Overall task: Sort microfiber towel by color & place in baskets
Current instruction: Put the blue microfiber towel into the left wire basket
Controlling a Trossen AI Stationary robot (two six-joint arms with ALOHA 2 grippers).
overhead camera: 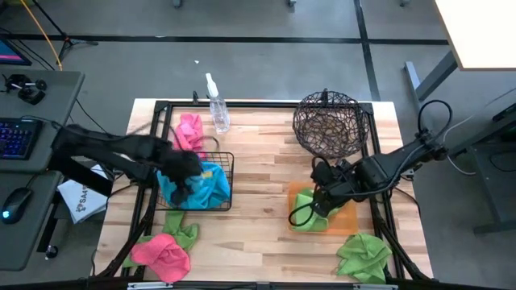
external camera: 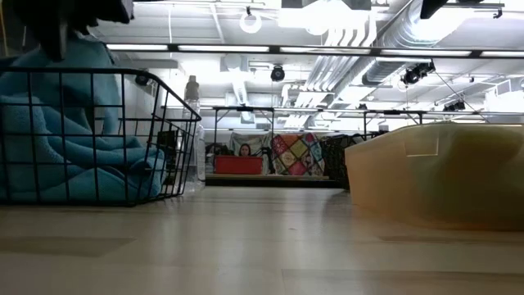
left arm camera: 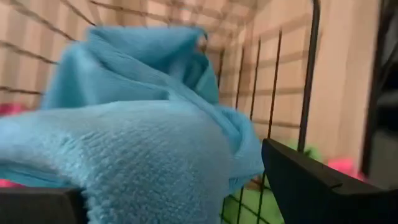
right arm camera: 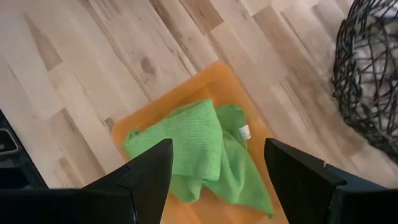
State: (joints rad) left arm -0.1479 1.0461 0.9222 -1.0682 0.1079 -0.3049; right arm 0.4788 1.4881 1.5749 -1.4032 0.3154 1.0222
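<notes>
My left gripper [overhead camera: 184, 179] is open, above the square black wire basket [overhead camera: 226, 158]. A heaped blue towel [left arm camera: 143, 99] bulges up between its fingers. In the low view the blue towel [external camera: 65, 156] rises above the basket's rim [external camera: 98, 72]. My right gripper [right arm camera: 217, 149] is open and hovers over a green towel [right arm camera: 186, 137], which lies crumpled in the orange tray [right arm camera: 205, 78]. The round woven-wire basket [overhead camera: 329, 125] stands at the far right. My left gripper stands open from above around the top of the blue towel heap [left arm camera: 124, 155], which rests in the basket. Whether a finger [left arm camera: 311, 186] touches the cloth, I cannot tell.
A clear spray bottle [overhead camera: 216, 109] stands at the far edge, with a pink towel [overhead camera: 190, 130] beside the black basket. A pink towel [overhead camera: 161, 254] and a green one [overhead camera: 185, 234] lie near left. Another green towel [overhead camera: 363, 256] lies near right. Bare wood lies between the baskets.
</notes>
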